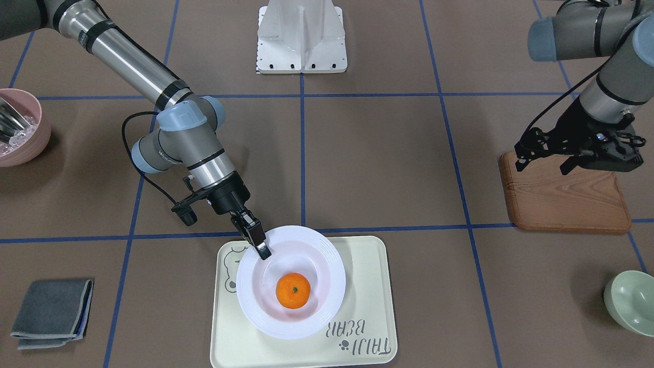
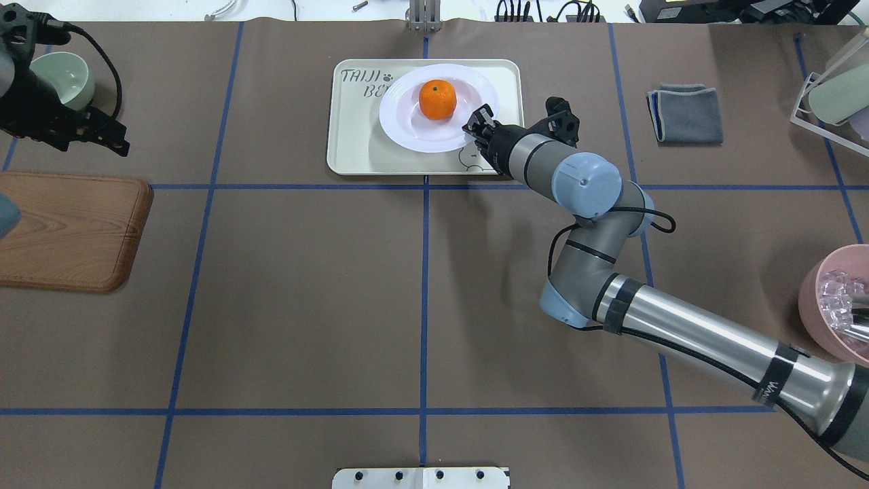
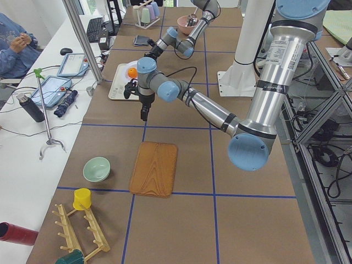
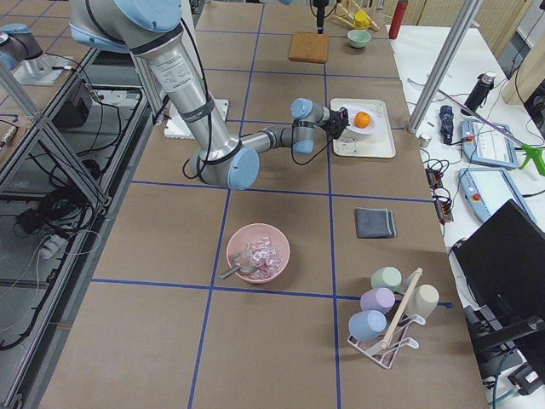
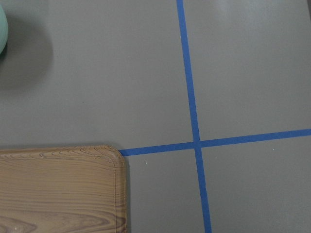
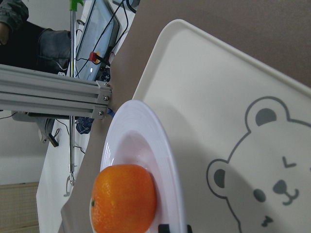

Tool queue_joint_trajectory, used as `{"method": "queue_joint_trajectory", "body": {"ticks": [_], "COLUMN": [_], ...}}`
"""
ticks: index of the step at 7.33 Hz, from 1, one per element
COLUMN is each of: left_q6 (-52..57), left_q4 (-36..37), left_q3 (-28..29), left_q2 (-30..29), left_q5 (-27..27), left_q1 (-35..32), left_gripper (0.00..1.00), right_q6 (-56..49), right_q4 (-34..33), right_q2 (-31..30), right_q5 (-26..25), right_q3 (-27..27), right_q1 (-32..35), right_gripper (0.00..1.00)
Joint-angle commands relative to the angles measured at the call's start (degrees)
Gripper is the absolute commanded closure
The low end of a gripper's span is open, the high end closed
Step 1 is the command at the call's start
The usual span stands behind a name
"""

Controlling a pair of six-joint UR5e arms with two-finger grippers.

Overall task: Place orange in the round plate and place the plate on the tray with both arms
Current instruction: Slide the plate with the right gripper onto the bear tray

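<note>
Seen from overhead, the brown, blue-taped tabletop (image 2: 305, 305) carries the cream rounded tray (image 2: 353, 136) at 12 o'clock and a grained wooden board (image 2: 68, 231) at 9. The glossy ridged round plate (image 2: 407, 129) is held above the tray, its rim pinched at 4 o'clock by the right gripper (image 2: 478, 123). The left gripper (image 1: 543, 167) hangs spread and empty. The orange (image 2: 436, 99) lies in the plate.

Grey-silver arms (image 1: 127, 61), pale blue joint caps (image 1: 180, 115), black cables (image 1: 122, 134)

The table (image 1: 378, 163) bears a tray (image 1: 368, 266), wooden board (image 1: 567, 204), grey cloth (image 1: 51, 312), green bowl (image 1: 633, 301), pink bowl (image 1: 30, 145).
</note>
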Motion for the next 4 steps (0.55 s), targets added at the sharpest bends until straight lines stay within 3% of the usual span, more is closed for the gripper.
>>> {"method": "queue_joint_trajectory", "body": {"ticks": [1, 4], "left_q6": [0.4, 0.5], "left_q4": [-0.1, -0.1], "left_q3": [-2.5, -2.6], "left_q2": [2.7, 2.8], "left_q5": [0.0, 0.1], "left_q1": [-0.5, -0.5], "left_gripper": [0.03, 0.03], "right_q6": [7.1, 7.1], "right_q4": [-5.6, -6.4], "right_q2": [4.9, 6.7], "right_q5": [-3.0, -3.9], "right_q3": [-2.7, -7.4], "right_q1": [0.0, -0.8], "right_gripper": [0.97, 0.87]}}
